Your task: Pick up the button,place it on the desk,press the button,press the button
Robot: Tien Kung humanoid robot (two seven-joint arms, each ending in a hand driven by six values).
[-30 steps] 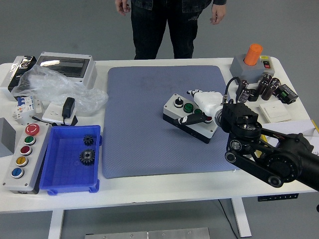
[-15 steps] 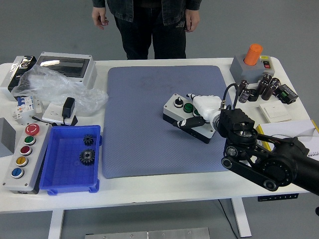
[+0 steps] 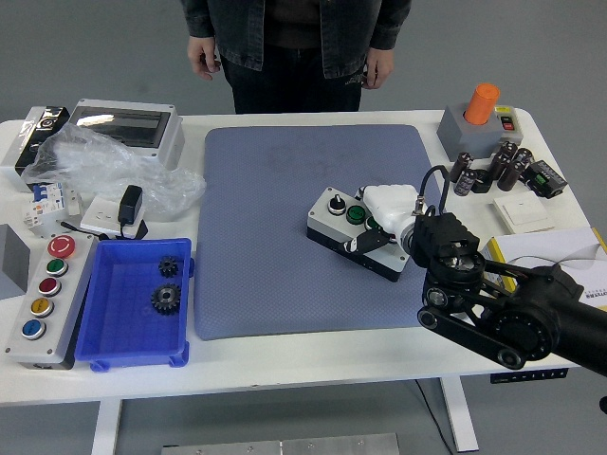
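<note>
Right robot hand [image 3: 384, 220] grips the button box [image 3: 357, 227], right of centre; a loose hold could drop it askew on the mat [image 3: 266, 246].

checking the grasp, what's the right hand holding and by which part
The right hand grips the button box at its right end, fingers wrapped over it.

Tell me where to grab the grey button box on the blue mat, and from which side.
Grip the button box across its two long side walls, coming down from above at its right end. It lies flat and slantwise on the blue mat, buttons facing up, so the top should stay free. The right hand already rests over that end, fingers around it. The mat beside both long walls looks bare.
</note>
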